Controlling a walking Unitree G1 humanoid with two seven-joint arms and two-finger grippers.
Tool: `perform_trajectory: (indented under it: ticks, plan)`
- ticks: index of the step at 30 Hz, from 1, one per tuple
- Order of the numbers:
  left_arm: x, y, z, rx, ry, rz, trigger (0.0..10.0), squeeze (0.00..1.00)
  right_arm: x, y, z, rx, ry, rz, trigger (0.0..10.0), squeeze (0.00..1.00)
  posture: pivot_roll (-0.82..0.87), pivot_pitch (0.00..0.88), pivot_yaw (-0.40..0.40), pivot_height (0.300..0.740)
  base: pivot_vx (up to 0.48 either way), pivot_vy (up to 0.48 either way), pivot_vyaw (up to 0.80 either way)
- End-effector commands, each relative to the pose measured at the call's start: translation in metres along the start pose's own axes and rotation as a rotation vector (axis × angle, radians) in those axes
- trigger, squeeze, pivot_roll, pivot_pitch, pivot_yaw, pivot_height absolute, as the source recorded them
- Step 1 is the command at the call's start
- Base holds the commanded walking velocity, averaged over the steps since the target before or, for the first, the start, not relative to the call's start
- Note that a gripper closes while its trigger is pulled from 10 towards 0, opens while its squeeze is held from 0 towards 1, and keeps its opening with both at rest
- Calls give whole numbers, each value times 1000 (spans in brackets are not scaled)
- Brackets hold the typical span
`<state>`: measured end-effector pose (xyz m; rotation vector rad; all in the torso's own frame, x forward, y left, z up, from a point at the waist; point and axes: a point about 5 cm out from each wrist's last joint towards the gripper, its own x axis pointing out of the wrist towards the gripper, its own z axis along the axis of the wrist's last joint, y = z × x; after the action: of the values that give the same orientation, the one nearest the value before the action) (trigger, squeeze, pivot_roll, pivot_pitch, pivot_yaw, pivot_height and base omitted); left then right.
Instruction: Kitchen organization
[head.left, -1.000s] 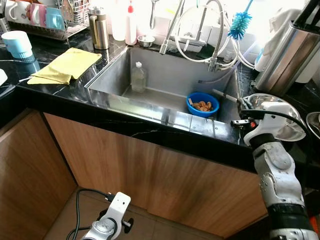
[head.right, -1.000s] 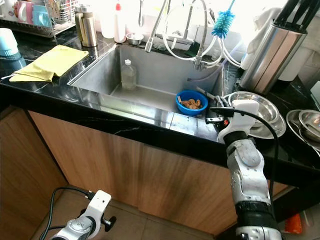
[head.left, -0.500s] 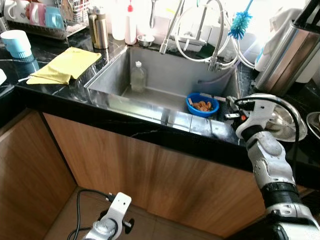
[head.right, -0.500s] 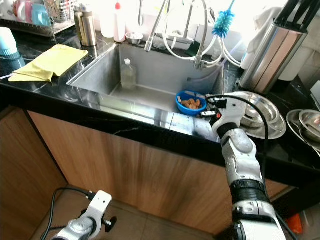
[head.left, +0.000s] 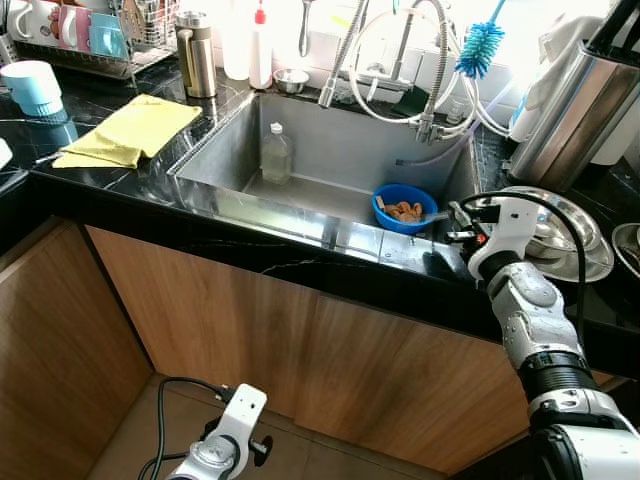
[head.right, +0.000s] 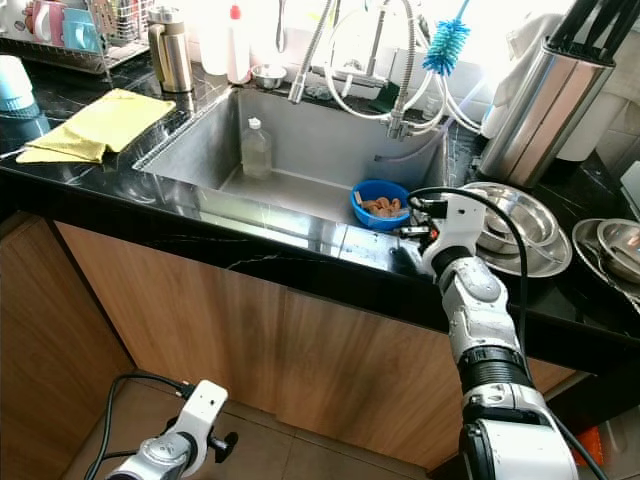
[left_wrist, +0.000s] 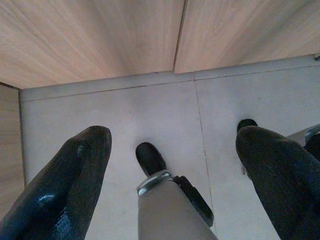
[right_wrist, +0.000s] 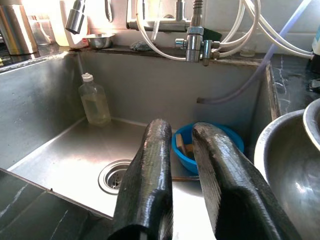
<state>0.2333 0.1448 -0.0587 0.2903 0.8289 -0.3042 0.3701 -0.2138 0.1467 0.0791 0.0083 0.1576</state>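
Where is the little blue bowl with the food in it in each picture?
Left eye view: the blue bowl sits in the sink's near right corner, just left of the right gripper.
Right eye view: same corner of the sink, by the robot's right wrist.
Right wrist view: it peeks out behind the two black fingers.
Left wrist view: not in it.
Shared landmark: the clear bottle standing in the sink.

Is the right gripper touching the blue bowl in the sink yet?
Apart. The right wrist view shows the right gripper short of the blue bowl.
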Motion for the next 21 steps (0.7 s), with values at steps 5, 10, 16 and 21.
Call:
perform_trajectory:
  ticks: [5,10,16,21]
  plan:
    - [1,1,4,-6,-10,-2,10000,0,3,-2,10,-27,-39,-10,10000,435,150,55,-127,740,0,0,0]
    - [0,2,2,-6,-7,-1,10000,0,3,-1,18,-84,-82,-39,10000,0,150,56,-127,740,0,0,0]
    - [0,2,1,-6,-6,0,10000,0,2,2,28,-151,-138,-67,10000,0,151,56,-127,740,0,0,0]
    - [0,1,1,-7,-6,2,10000,0,-23,6,46,-250,-291,-161,10000,0,148,56,-128,740,0,0,0]
